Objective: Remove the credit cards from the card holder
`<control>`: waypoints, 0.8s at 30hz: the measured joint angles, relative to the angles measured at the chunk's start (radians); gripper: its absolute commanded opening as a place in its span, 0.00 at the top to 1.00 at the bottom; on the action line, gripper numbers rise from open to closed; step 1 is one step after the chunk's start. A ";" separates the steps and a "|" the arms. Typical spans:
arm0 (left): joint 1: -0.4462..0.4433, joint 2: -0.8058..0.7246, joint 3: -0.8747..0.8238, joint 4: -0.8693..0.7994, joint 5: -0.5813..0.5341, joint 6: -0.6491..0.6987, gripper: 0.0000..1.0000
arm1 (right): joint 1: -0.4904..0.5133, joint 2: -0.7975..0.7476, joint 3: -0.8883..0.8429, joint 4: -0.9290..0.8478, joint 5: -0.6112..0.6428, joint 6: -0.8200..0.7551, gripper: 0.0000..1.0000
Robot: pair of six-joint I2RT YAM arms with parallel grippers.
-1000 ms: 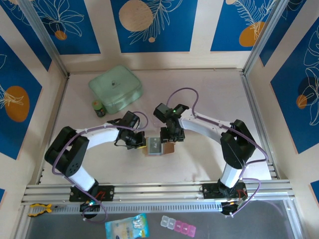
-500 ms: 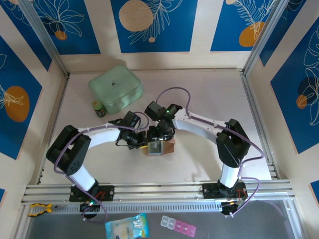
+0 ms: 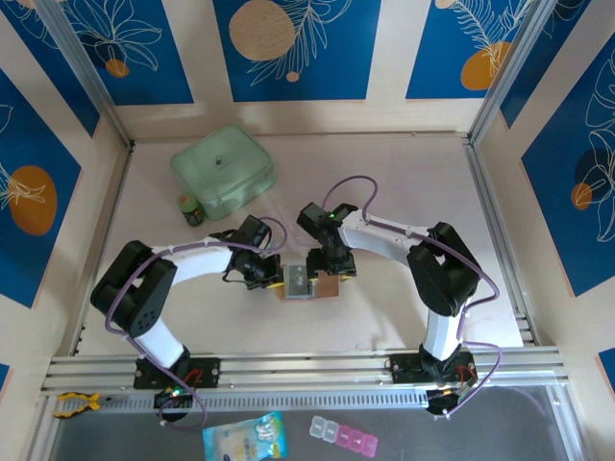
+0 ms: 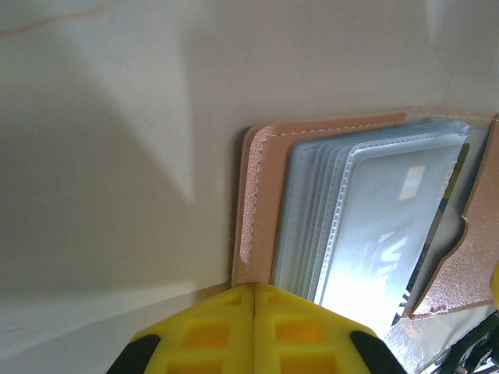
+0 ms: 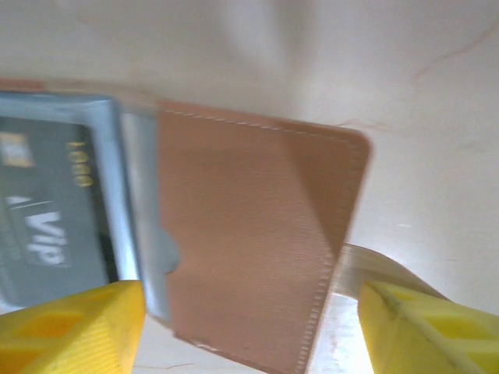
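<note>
The card holder (image 3: 306,283) lies open on the table between both arms, tan-pink leather outside with clear sleeves inside. My left gripper (image 3: 272,273) is shut, and its yellow fingertips (image 4: 255,290) touch the near end of the holder's left leather edge (image 4: 257,179). A credit card (image 4: 382,241) shows dimly through the stacked sleeves. My right gripper (image 3: 327,265) hovers open over the holder's right half. Its yellow fingers (image 5: 78,331) stand wide either side of the tan flap (image 5: 249,234) without touching it. A grey-blue credit card (image 5: 47,210) printed "VIP" sits in a sleeve left of the flap.
A large mint-green zip case (image 3: 223,170) lies at the back left, with a small dark jar (image 3: 190,208) beside it. Aluminium rails (image 3: 307,365) run along the near edge. Beyond them lie a blue packet (image 3: 244,437) and a pink pill box (image 3: 344,437).
My right gripper swung left over the holder's middle, then came back over its right flap with jaws wider. The left arm and the holder stayed put.
</note>
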 measured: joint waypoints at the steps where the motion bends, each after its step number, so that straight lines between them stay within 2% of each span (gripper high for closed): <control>1: 0.000 0.000 0.000 0.000 0.000 0.000 1.00 | -0.008 0.000 -0.008 0.000 0.004 -0.003 0.22; 24: 0.000 -0.029 0.000 -0.031 -0.011 0.000 1.00 | -0.039 0.020 -0.108 0.073 0.003 -0.023 0.24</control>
